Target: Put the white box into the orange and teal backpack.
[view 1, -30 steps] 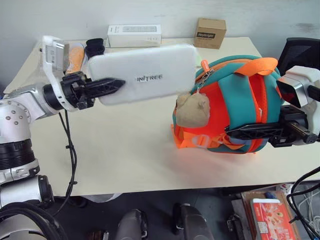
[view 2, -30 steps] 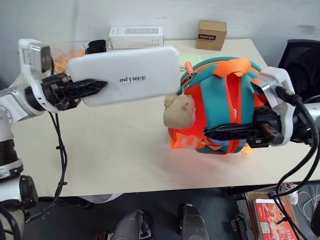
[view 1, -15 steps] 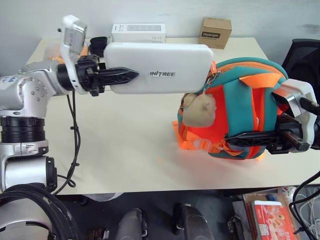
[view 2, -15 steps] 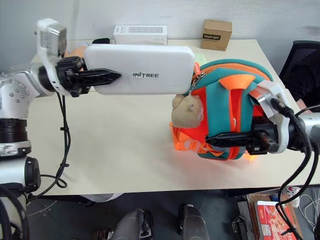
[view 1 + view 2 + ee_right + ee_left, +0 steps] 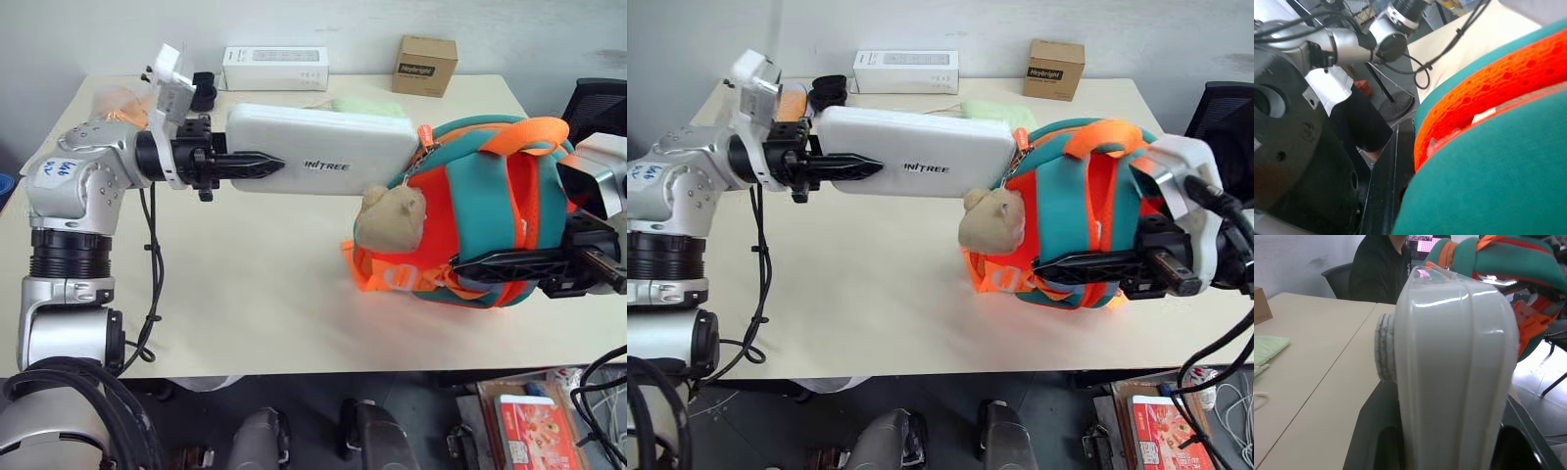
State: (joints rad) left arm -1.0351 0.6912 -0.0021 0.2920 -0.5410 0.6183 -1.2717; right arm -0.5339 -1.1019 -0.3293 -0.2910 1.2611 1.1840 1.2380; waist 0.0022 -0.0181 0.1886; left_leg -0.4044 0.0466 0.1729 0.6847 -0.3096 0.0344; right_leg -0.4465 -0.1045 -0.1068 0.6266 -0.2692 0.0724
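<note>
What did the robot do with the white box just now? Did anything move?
The left gripper carried the white box across toward the orange and teal backpack, and the box's far end now reaches the backpack's top by the zipper. The box also turned from slanting up to slanting slightly down. The left jaws kept hold of the box, and the right gripper stayed clamped on the backpack.

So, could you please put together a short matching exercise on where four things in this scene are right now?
Things:
1. white box
2. orange and teal backpack
3. brown cardboard box
4. long white carton

Places or states:
A. at the table's far edge, near its middle
B. held in the air by the left gripper
C. gripped by the right gripper
D. at the table's far edge, behind the backpack

Pairs: 1-B, 2-C, 3-D, 4-A
</note>
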